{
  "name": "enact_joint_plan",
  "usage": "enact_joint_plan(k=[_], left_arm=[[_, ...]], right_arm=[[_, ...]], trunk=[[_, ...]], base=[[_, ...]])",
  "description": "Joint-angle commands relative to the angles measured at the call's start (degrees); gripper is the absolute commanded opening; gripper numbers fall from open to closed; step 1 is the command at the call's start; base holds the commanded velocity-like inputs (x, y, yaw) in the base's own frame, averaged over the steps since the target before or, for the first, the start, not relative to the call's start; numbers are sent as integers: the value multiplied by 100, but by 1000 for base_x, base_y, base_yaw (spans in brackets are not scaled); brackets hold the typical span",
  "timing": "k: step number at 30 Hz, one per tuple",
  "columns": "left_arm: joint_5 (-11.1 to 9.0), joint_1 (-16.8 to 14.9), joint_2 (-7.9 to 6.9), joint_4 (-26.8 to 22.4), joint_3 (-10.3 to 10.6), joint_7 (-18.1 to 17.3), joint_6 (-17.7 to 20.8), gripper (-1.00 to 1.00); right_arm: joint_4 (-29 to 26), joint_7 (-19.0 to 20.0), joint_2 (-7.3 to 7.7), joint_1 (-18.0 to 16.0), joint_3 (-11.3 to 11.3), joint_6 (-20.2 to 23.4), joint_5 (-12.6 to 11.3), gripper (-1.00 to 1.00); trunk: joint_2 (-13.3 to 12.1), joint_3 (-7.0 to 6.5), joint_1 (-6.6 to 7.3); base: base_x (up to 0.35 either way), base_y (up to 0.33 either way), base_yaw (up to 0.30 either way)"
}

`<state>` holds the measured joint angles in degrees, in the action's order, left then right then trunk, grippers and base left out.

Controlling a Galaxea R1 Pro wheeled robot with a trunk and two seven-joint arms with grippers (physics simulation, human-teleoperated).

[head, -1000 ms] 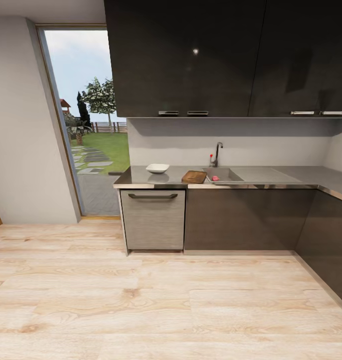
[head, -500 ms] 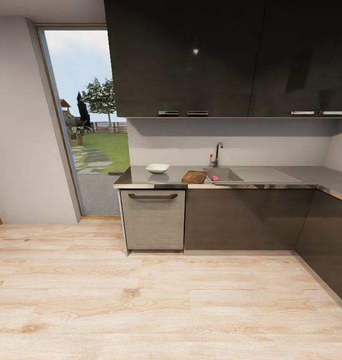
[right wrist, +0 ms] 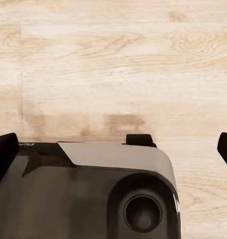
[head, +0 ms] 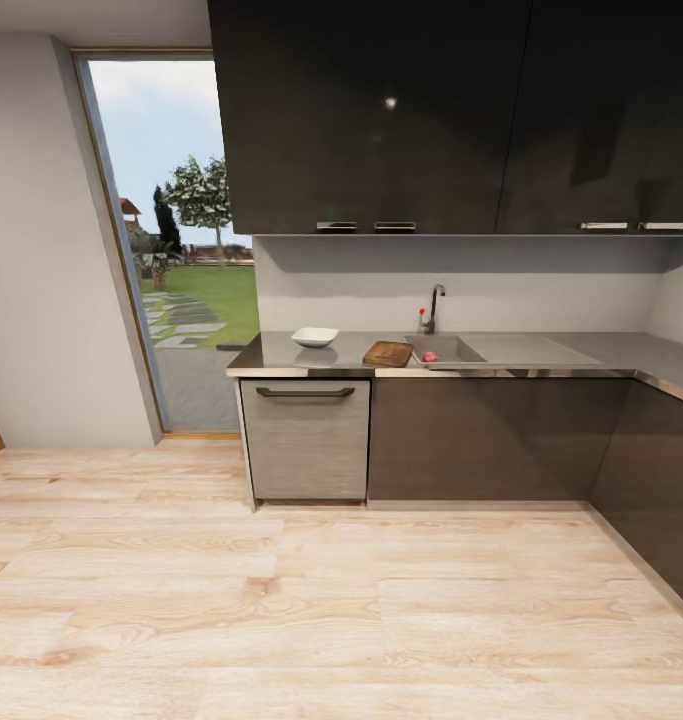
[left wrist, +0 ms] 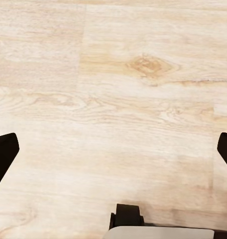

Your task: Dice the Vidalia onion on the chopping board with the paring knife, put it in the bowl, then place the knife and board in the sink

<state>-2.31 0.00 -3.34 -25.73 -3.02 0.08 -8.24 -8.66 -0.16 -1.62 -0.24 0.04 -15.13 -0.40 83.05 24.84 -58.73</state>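
Across the room, the grey countertop point(head: 281, 352) carries the white bowl point(head: 314, 337) at its left end. The dark brown chopping board point(head: 387, 353) lies right of the bowl, against the sink point(head: 459, 349). A small pinkish object point(head: 430, 356), apparently the onion, rests in the basin below the tap point(head: 435, 306) and its red knob. The paring knife is too small to make out from here. My left gripper point(left wrist: 113, 149) hangs open over the wooden floor, as does my right gripper point(right wrist: 115, 149) above my own base; both are empty.
Light wooden floor point(head: 281, 600) stretches between me and the dark cabinets point(head: 481, 435). A dishwasher front point(head: 306, 440) sits under the bowl. Wall cabinets point(head: 381, 110) hang above. A glass door point(head: 171, 250) to a garden is at left. The counter turns a corner at right point(head: 671, 375).
The garden seen through the door has shifted very slightly, but the camera has not moved. The things on the counter stand as before.
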Motion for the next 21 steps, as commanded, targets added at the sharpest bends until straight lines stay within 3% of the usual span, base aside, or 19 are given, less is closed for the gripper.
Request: enact_joint_plan(k=[1,11,17,21], left_arm=[[-24,0,0,-3,0,1,-11,100],[-24,0,0,-3,3,1,-11,100],[-24,0,2,-4,0,1,-11,100],[-24,0,1,-8,0,1,-11,100]], right_arm=[[-20,-2,0,-2,-1,-25,-4,100],[-1292,-15,49,-2,-4,-450,21,100],[-2439,-75,74,-2,-11,-408,30,100],[-3056,-290,98,-2,-12,-112,43,100]], trunk=[[3,5,0],[3,5,0],[3,5,0],[3,5,0]], base=[[0,0,0],[0,0,0],[0,0,0],[0,0,0]])
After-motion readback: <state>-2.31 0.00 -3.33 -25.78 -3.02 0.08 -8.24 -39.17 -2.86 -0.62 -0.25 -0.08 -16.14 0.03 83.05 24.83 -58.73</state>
